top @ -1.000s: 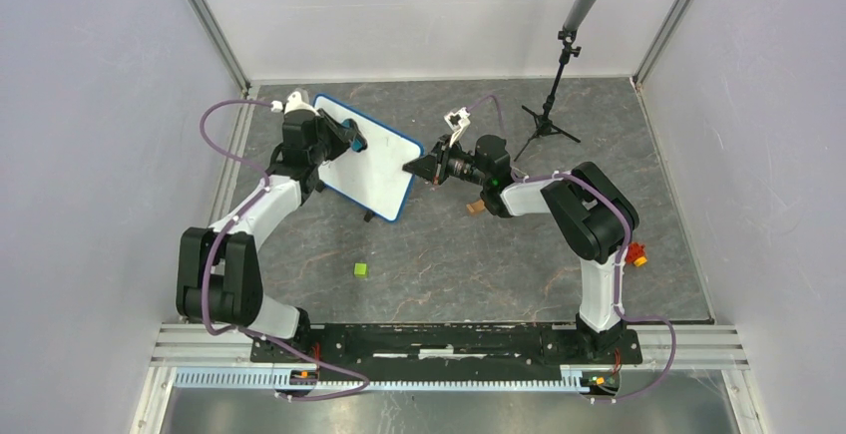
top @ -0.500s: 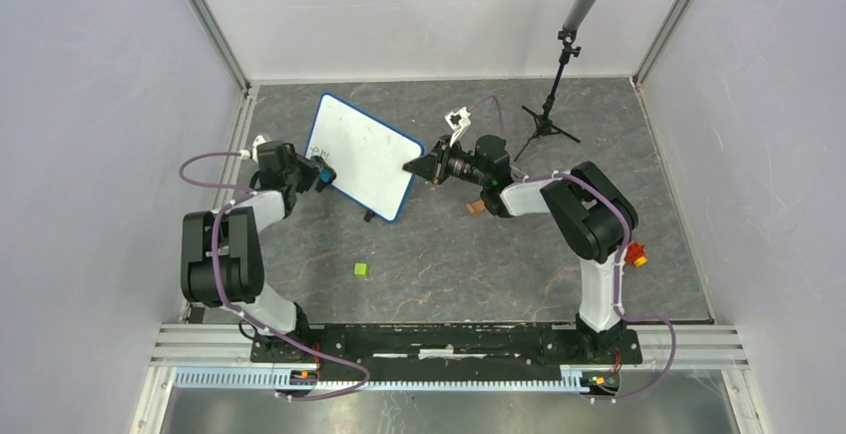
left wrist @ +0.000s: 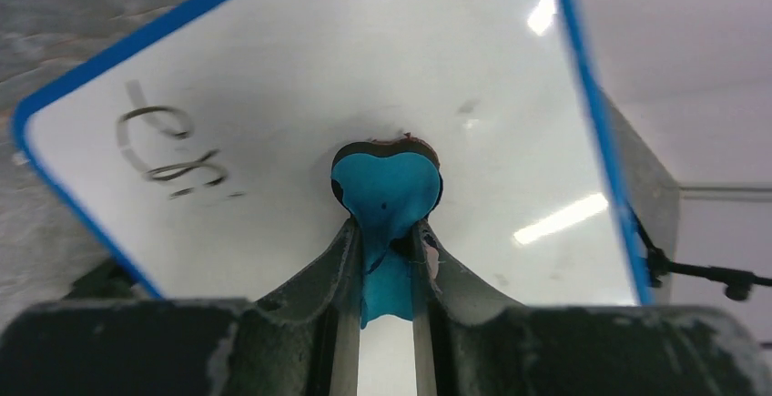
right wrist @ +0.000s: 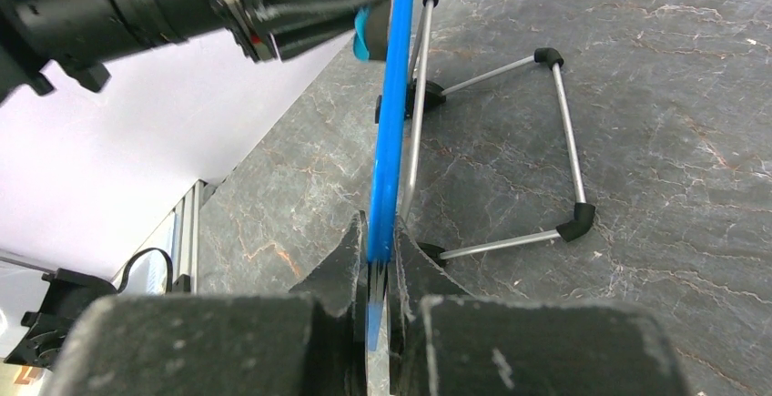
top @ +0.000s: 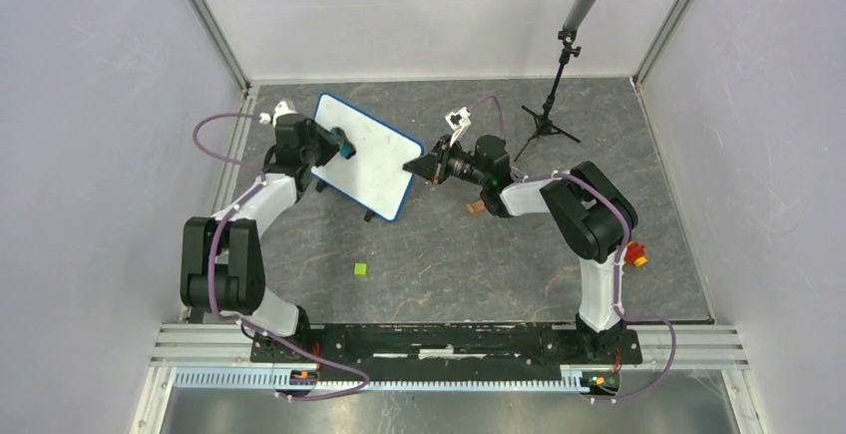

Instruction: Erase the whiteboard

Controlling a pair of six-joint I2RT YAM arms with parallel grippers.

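Note:
The whiteboard (top: 374, 163), white with a thin blue frame, stands tilted on the table on its wire stand (right wrist: 566, 132). My left gripper (top: 337, 145) is shut on a blue eraser (left wrist: 386, 185), whose dark pad presses against the board's face (left wrist: 382, 68). Black handwriting (left wrist: 173, 152) sits to the left of the eraser, near the board's corner. My right gripper (top: 413, 167) is shut on the board's blue right edge (right wrist: 391, 132), with the frame pinched between its fingers (right wrist: 350, 255). The left arm's eraser (right wrist: 364, 34) shows beyond that edge.
A microphone on a black tripod (top: 565, 50) stands at the back right. A small green cube (top: 360, 269) lies on the table in front of the board. A brown piece (top: 476, 208) lies under the right forearm and an orange-red object (top: 635, 253) beside the right arm.
The left gripper with the eraser swept down-left off the board's left edge, then came back up onto the board's upper left part. The right gripper and the board stayed put.

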